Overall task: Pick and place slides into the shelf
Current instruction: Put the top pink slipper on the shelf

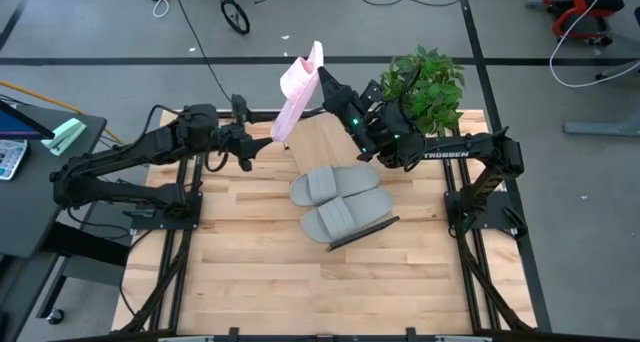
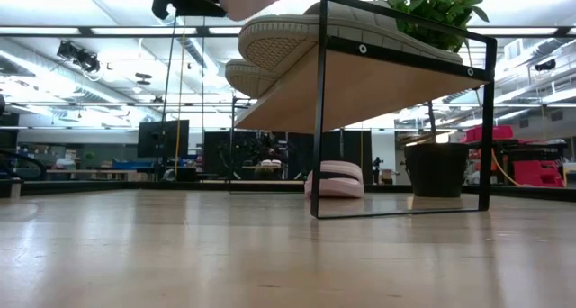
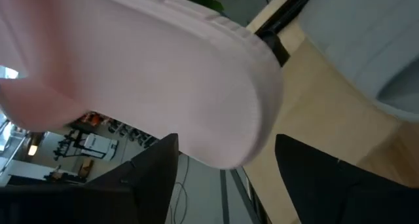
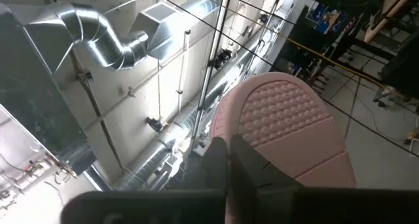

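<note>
Now | right claw (image 1: 322,75) clamped on pink slide (image 1: 296,100) | left claw (image 1: 262,145) touching it

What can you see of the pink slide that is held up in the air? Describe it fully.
The pink slide is pale pink, foam-like, with one wide strap and a dotted, textured underside. It hangs tilted steeply above the shelf, off every surface. The right tool grips its upper end; the left tool sits at its lower end, though contact there is unclear. Its rounded edge fills the left wrist view.
</note>
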Robot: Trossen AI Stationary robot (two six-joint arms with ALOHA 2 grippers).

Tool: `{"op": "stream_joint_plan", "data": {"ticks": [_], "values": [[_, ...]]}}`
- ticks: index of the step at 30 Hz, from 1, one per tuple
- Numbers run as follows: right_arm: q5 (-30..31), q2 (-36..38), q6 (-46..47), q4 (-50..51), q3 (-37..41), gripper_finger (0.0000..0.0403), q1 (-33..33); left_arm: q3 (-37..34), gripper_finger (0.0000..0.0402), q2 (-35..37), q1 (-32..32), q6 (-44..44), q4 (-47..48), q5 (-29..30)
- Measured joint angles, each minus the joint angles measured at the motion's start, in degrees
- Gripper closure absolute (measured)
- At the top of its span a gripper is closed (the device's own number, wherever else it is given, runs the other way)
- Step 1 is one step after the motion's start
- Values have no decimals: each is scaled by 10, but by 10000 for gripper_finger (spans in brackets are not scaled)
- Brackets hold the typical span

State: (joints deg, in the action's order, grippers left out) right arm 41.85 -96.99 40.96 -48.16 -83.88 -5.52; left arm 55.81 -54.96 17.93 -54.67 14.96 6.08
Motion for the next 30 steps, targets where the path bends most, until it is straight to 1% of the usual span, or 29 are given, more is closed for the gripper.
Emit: {"op": "stream_joint_plan", "data": {"ticks": [3,9,18,22,28,30], "values": [[0,0,0,-4,0,400,0,0,146,-5,-2,0,-11,0],[-3,0,5,-22,0,400,-6,0,141,-5,-2,3,-13,-24],[-4,0,20,-28,0,401,-9,0,146,-6,-2,15,-64,-25],[-5,0,30,-30,0,401,-13,0,144,-21,-6,15,-78,-48],[-7,0,30,-36,0,401,-12,0,144,-53,-19,15,-90,-47],[-7,0,30,-40,0,401,-12,0,149,-60,-22,15,-103,-37]]}}
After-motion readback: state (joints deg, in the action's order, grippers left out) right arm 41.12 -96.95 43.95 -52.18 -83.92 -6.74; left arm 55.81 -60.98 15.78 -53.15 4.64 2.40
